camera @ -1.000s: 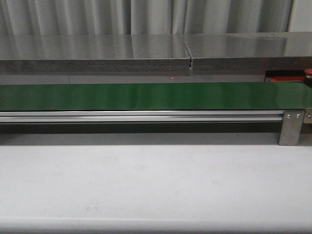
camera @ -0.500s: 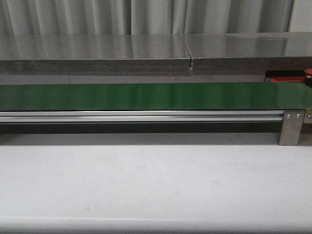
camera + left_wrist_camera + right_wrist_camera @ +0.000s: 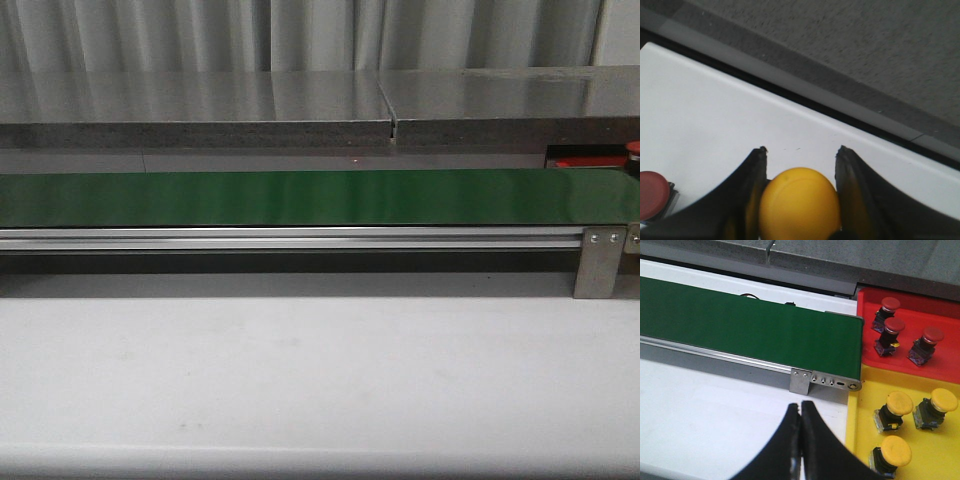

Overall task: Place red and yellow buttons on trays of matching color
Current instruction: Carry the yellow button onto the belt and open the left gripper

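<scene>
Left wrist view: the left gripper (image 3: 800, 200) has its two dark fingers (image 3: 752, 195) spread apart with a yellow button (image 3: 799, 205) lodged between them; the button's smooth, rounded yellow cap fills the gap and touches both inner faces. Beside the gripper, a red button (image 3: 652, 194) with a flat dark-red cap on a dark body sits on the white table (image 3: 715, 125), apart from the fingers. The table's straight edge runs diagonally past the fingertips, with a raised grey stone ledge beyond it.

Front view: the long green conveyor belt (image 3: 300, 197) spans the scene from the left edge almost to the right edge, on an aluminium rail with a metal bracket (image 3: 599, 262) at its right end. The near table surface is a broad stretch of white. At the far right, a strip of the red tray (image 3: 585, 162) shows behind the belt end. Neither arm shows in this view.

Right wrist view: the right gripper (image 3: 800, 412) has its dark fingers pressed together, nothing between them, over the white table just near of the belt's end bracket. To its right, past the belt end, the red tray holds three red buttons (image 3: 895, 326), dark-red caps on dark bodies, standing apart from one another. The yellow tray (image 3: 860, 440) adjoins the red one on its near side and holds three yellow-capped buttons (image 3: 899, 403), well clear of the closed fingertips.
</scene>
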